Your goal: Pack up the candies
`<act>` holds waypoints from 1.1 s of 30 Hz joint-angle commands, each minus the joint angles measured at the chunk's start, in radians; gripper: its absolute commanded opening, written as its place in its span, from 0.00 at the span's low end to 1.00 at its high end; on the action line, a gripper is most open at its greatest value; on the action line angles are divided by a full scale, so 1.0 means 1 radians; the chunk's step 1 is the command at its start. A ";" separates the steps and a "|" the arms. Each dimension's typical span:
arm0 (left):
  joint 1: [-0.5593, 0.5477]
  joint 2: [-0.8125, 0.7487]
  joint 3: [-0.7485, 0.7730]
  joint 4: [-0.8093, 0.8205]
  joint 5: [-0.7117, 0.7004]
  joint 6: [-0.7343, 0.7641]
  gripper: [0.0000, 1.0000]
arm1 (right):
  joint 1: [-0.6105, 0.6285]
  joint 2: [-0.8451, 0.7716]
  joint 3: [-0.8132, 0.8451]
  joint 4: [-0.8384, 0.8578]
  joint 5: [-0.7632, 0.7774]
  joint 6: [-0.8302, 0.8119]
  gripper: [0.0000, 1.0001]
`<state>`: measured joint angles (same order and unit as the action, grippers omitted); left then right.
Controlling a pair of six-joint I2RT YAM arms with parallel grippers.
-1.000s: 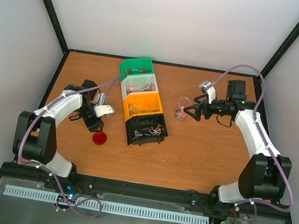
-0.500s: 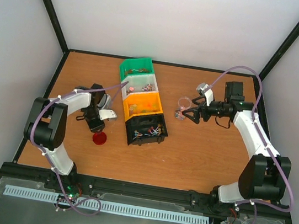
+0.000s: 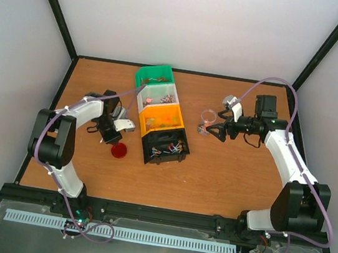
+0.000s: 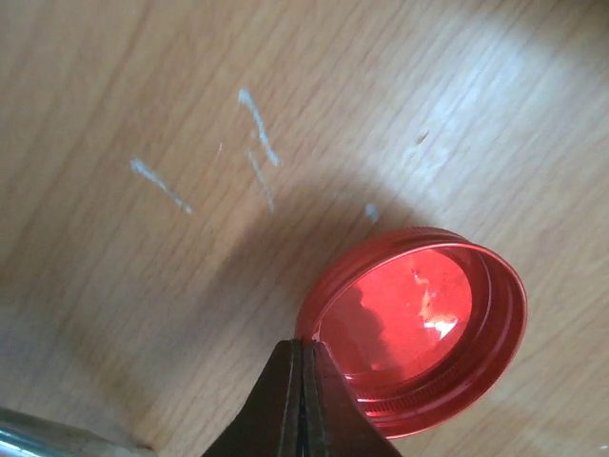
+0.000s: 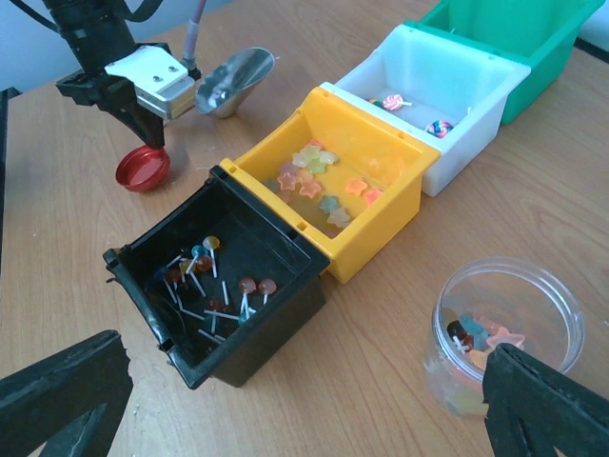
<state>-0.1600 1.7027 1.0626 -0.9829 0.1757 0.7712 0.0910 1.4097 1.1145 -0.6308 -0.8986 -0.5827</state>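
The candies are split up: lollipops in the black bin (image 5: 214, 271), star sweets in the orange bin (image 5: 319, 181), a few in the white bin (image 5: 419, 114), and some in a clear jar (image 5: 504, 324) (image 3: 208, 116). The round red lid (image 4: 419, 328) (image 3: 119, 151) lies open side up on the table. My left gripper (image 4: 304, 354) (image 3: 116, 143) is shut, its tips against the lid's left rim, and the rim is pinched between them. My right gripper (image 5: 304, 419) (image 3: 210, 130) is open wide, just short of the jar, with nothing between its fingers.
The green (image 3: 154, 75), white (image 3: 157, 93), orange (image 3: 161, 120) and black (image 3: 166, 145) bins form a slanted row mid-table. A metal scoop (image 5: 233, 71) lies beside the left gripper. Black frame posts and white walls border the wooden table (image 3: 224, 178).
My left gripper has closed and moved right onto the red lid's rim. The lid has shifted slightly right and away. The right arm has barely moved.
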 commanded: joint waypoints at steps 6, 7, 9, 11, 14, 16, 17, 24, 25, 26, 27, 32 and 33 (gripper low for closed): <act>-0.005 -0.215 0.242 -0.034 0.306 -0.203 0.01 | 0.007 0.000 0.064 0.061 -0.082 0.120 1.00; -0.006 -0.254 0.259 0.010 0.319 -0.226 0.01 | 0.007 0.007 0.080 0.075 -0.093 0.164 1.00; -0.017 -0.331 0.282 0.112 0.329 -0.245 0.01 | 0.007 0.026 0.101 0.117 -0.112 0.286 1.00; -0.065 -0.402 0.282 0.218 0.296 -0.220 0.01 | 0.007 0.054 0.128 0.164 -0.103 0.433 1.00; -0.176 -0.484 0.267 0.373 0.221 -0.164 0.01 | 0.007 0.117 0.200 0.153 -0.142 0.576 1.00; -0.251 -0.503 0.269 0.452 0.168 -0.134 0.01 | 0.007 0.150 0.239 0.160 -0.197 0.664 1.00; -0.299 -0.507 0.278 0.470 0.148 -0.116 0.01 | 0.007 0.162 0.249 0.172 -0.226 0.705 1.00; -0.509 -0.533 0.239 0.644 -0.009 0.038 0.01 | 0.012 0.221 0.251 0.215 -0.400 0.877 1.00; -0.529 -0.532 0.232 0.666 -0.020 0.063 0.01 | 0.015 0.221 0.251 0.216 -0.416 0.881 1.00; -0.547 -0.528 0.228 0.685 -0.031 0.083 0.01 | 0.021 0.217 0.253 0.216 -0.429 0.884 1.00; -0.564 -0.522 0.224 0.703 -0.041 0.099 0.01 | 0.028 0.214 0.258 0.214 -0.436 0.883 1.00; -0.620 -0.485 0.215 0.805 -0.074 0.134 0.01 | 0.048 0.219 0.285 0.229 -0.504 0.928 1.00; -0.624 -0.477 0.206 0.835 -0.078 0.140 0.01 | 0.049 0.221 0.282 0.249 -0.533 0.956 1.00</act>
<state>-0.7544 1.2022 1.2800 -0.3000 0.1432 0.8383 0.1253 1.6299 1.3609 -0.4355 -1.3144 0.2832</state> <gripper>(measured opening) 0.021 1.000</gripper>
